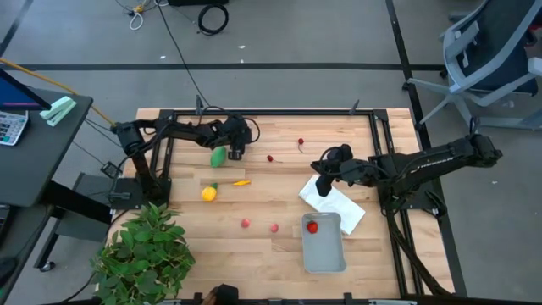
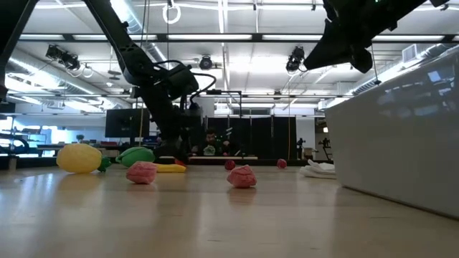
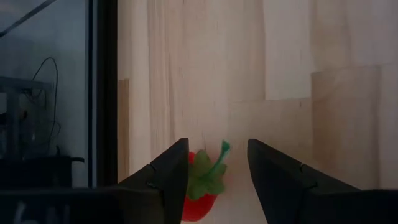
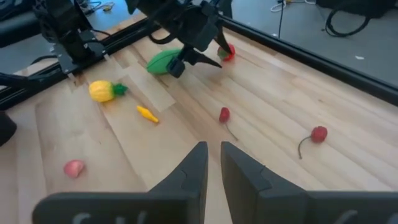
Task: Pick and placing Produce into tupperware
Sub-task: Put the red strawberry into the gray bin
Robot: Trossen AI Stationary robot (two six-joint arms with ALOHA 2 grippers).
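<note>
Left gripper: we see the left gripper (image 1: 236,153) low over the far left of the wooden table (image 1: 279,195), just beside the green oval toy vegetable (image 1: 218,157); its own camera shows the two dark fingers (image 3: 171,180) standing apart, astride a small red toy fruit with a green leafy stem (image 3: 203,186), and we cannot tell whether they touch it.
Hidden from above: that stemmed red fruit is covered by the gripper in the high view; the right wrist view catches it behind the left arm (image 4: 227,51).
Right gripper: the right gripper (image 1: 323,188) hangs over the white folded cloth (image 1: 339,206); its fingers (image 4: 196,171) stand nearly together with only a thin slit between them, and nothing is held.
Tupperware: the shallow pale grey rectangular plastic container (image 1: 326,250) lies at the near right, touching the cloth, with one red toy fruit (image 1: 312,226) inside at its far end; the low view shows only a cut-off pale wall (image 2: 401,150).
Loose produce: a yellow lemon-like toy (image 1: 208,193), a thin orange-yellow piece (image 1: 242,182), two pink-red lumps (image 1: 246,224) (image 1: 274,228), and two small red stemmed cherries (image 1: 271,158) (image 1: 301,142).
Hard to make out: a person (image 2: 209,147) shows far off in the low view, too small to describe.
Writing: we can read none.
</note>
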